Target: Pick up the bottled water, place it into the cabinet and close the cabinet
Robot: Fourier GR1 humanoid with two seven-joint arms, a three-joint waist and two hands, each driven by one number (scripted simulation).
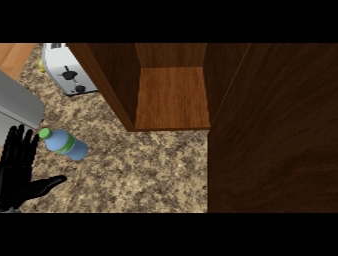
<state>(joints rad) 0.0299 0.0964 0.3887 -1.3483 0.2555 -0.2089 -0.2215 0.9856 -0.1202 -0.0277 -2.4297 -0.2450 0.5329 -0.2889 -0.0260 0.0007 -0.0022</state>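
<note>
Bottled water [63, 143] stands upright on our speckled granite counter [142, 170], green cap on top, a green label band around its clear blue body; we can read no writing on it. Our left hand [13, 177], black, shows at the lower left with fingers straight and spread, thumb out, holding nothing; its fingertips are just beside the cap. Behind the bottle stands the dark wooden cabinet [172, 95], its door [283, 130] swung open. A white toaster [67, 70] sits further back.
</note>
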